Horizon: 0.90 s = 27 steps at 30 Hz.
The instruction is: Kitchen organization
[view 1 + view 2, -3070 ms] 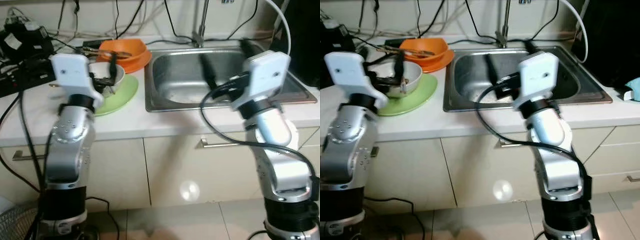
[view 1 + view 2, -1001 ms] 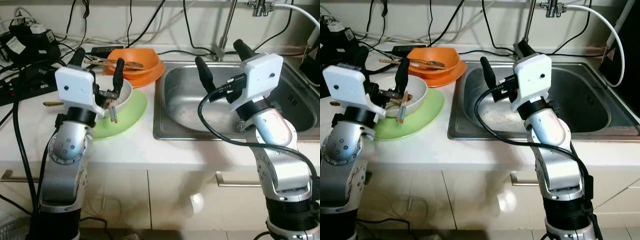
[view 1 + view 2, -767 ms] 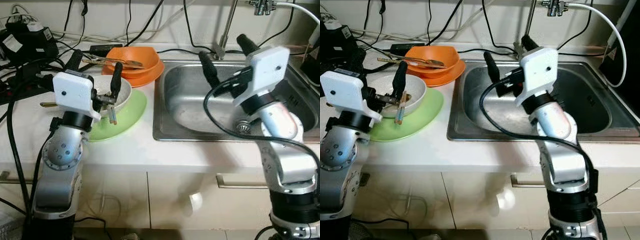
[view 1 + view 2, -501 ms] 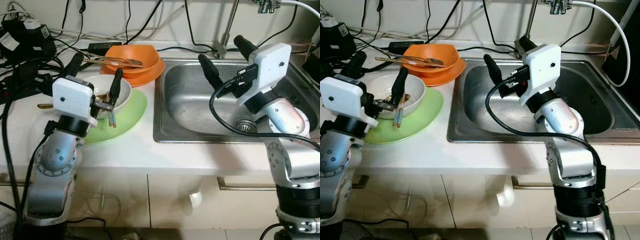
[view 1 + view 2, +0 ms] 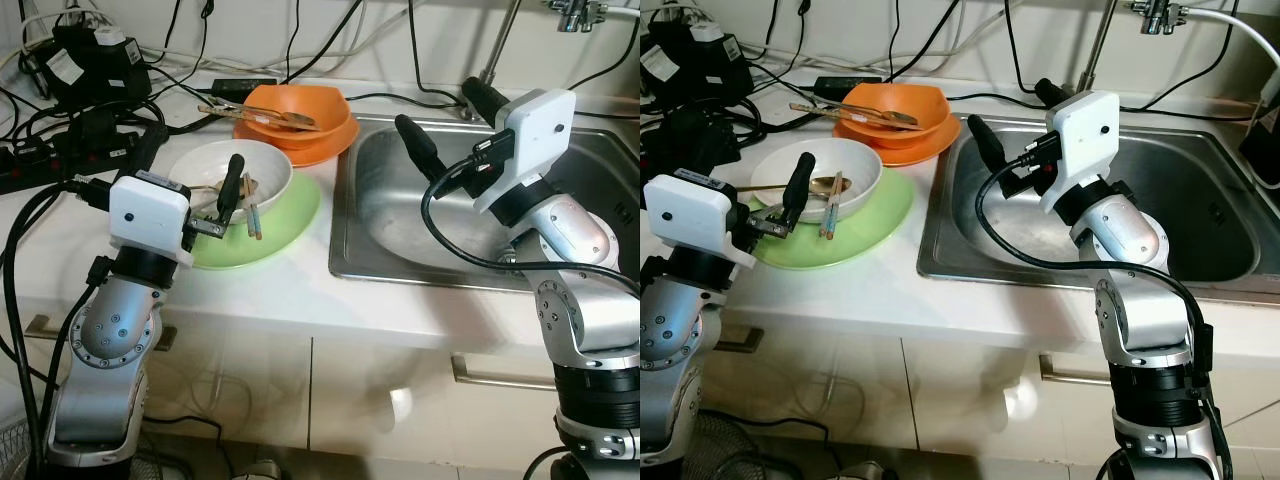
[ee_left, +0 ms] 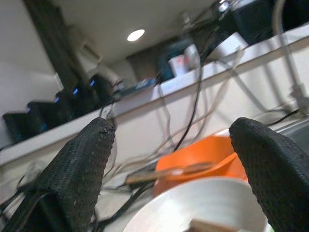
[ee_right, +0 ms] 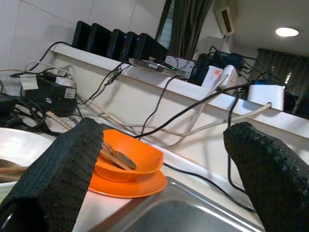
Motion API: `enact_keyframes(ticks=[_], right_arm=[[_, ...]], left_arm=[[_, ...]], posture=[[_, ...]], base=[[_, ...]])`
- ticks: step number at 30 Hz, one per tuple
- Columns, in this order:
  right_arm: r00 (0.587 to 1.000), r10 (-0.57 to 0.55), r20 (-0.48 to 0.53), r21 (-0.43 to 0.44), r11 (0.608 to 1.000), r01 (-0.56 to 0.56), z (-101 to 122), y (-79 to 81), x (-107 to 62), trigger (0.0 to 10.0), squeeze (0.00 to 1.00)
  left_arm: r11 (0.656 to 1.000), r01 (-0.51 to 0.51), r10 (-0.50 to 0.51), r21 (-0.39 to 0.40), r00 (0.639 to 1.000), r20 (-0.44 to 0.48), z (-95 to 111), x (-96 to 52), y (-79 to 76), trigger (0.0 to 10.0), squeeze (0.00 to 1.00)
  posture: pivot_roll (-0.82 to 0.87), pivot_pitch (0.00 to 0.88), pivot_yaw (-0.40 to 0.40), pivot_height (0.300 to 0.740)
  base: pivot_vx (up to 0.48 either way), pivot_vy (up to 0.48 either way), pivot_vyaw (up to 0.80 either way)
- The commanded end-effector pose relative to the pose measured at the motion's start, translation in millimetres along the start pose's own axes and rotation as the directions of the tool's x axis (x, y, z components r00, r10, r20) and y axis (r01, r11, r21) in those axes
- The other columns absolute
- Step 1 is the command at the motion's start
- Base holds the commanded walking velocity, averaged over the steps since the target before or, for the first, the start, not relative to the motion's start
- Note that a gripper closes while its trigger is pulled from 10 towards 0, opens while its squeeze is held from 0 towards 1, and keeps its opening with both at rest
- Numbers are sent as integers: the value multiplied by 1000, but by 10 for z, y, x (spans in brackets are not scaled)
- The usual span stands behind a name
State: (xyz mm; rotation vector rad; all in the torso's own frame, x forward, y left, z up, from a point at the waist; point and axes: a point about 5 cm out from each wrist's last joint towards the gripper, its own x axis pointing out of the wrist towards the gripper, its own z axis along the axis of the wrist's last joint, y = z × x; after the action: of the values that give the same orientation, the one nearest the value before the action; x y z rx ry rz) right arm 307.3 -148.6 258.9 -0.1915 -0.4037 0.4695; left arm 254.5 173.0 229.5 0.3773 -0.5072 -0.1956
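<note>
A white bowl (image 5: 270, 166) holding chopsticks (image 5: 253, 216) and a spoon (image 5: 826, 184) stands on a green plate (image 5: 290, 218) on the counter. My left gripper (image 5: 190, 165) is open at the bowl's near left side, with one finger (image 5: 232, 184) over its rim and nothing held. Behind the white bowl, an orange bowl (image 5: 310, 105) with utensils (image 5: 255, 112) rests on an orange plate (image 5: 930, 148). Over the steel sink (image 5: 345, 262), my right gripper (image 5: 447, 120) hangs open and empty. In the left wrist view the white bowl's rim (image 6: 207, 203) lies between the fingers.
A faucet (image 5: 498, 45) rises behind the sink. Black power bricks (image 5: 90, 60), a power strip and many cables crowd the back left of the counter. Cabinet fronts with a handle (image 5: 500, 374) run below the counter edge.
The whole picture has shifted right and the counter looks nearer, so the camera moved. Both grippers stay open; the left one now sits lower beside the white bowl.
</note>
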Motion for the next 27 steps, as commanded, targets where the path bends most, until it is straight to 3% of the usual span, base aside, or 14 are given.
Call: enact_keyframes(ticks=[1,10,14,20,27], right_arm=[[1000,-10,9,-19,1000,10,25,-47,-8,10000,0],[999,34,-17,-13,999,-34,8,-101,-16,10000,0],[997,69,-39,-20,997,-70,-14,-125,-31,10000,0],[987,148,-59,-16,989,-149,-34,-68,-43,10000,0],[958,268,-99,9,963,-268,-60,0,-138,10000,0]], left_arm=[[999,41,-41,-3,999,25,27,26,-32,10000,0],[971,204,-199,-124,979,52,6,-20,-220,10000,0],[925,319,-306,-207,947,95,95,-10,-353,10000,0],[886,402,-391,-230,915,93,61,-46,-451,10000,0],[896,402,-394,-189,916,76,27,-79,-423,10000,0]], posture=[[82,31,-2,740],[78,29,-12,740],[77,30,-16,740],[73,28,-18,740],[72,28,-19,740]], base=[[0,0,0],[0,0,0],[0,0,0],[0,0,0],[0,0,0]])
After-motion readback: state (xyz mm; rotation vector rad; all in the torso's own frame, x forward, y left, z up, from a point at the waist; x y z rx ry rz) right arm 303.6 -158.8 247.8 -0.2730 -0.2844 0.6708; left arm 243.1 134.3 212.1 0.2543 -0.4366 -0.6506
